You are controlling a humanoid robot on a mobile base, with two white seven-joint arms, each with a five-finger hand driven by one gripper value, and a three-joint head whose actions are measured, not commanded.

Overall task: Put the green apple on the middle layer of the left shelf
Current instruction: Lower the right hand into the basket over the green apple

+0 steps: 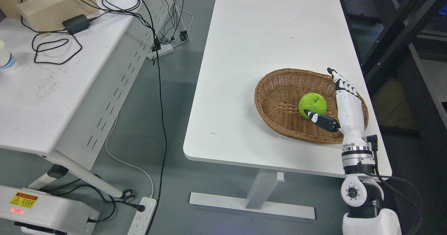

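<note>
Head view: green apple [312,104] sits in the wicker basket [279,98] on the white bench [265,36]. Right hand [345,105] is over the basket's right side, fingers [344,83] extended straight, thumb [321,119] touching the apple's lower edge (no grip closed).

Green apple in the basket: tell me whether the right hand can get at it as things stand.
Probably yes. The right hand is open beside the green apple in the wicker basket, thumb already at it, with nothing between them.
</note>
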